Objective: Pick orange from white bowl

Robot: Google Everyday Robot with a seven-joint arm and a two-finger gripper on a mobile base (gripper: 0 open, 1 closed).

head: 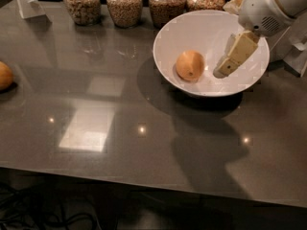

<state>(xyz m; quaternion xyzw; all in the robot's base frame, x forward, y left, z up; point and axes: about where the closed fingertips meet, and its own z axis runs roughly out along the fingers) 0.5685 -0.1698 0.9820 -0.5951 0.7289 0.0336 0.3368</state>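
Gripper [224, 70] over the white bowl [201, 28], just right of the orange [190, 65], a narrow open gap between them, grain jars [124, 5] crowding the far rim, tabletop [144, 157] open in front and left

White rounded arm [269, 4] ends in cream pincer [226, 68] — over the white bowl [199, 30].
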